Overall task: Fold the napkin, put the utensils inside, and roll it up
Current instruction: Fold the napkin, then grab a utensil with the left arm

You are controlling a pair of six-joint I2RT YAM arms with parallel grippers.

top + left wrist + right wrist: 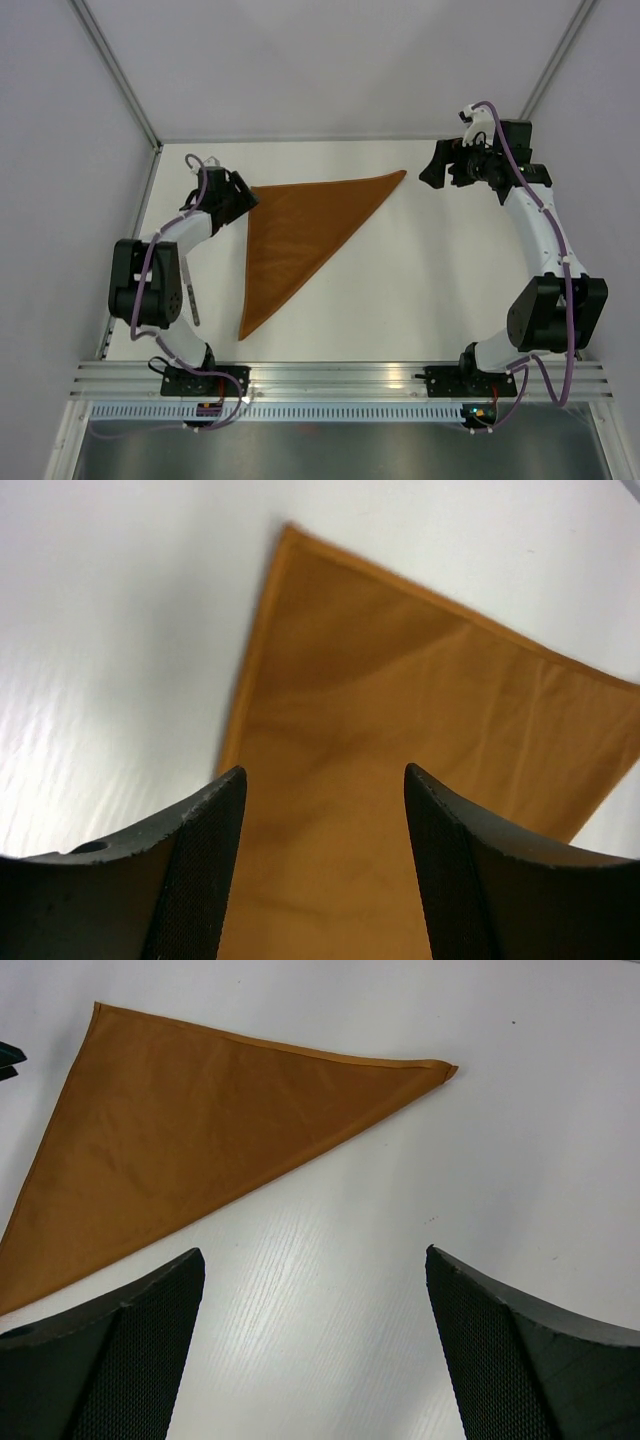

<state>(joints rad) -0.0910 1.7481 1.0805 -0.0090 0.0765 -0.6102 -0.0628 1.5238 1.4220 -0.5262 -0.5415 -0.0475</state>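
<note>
The rust-orange napkin (300,228) lies flat on the white table, folded into a triangle with its points at the back left, back right and front. My left gripper (247,197) hovers at the back-left corner, open, with bare cloth (400,700) showing between its fingers (205,860). Just right of the napkin's back-right tip, my right gripper (430,168) stands open over bare table; in its wrist view the napkin (190,1130) lies ahead to the left. A thin grey utensil (194,306) lies beside the left arm, partly hidden by it.
The white table (420,270) is enclosed by pale walls at the back and both sides. A metal rail (340,378) carrying both arm bases runs along the near edge. The left arm's elbow (145,285) sits low near the table's left edge.
</note>
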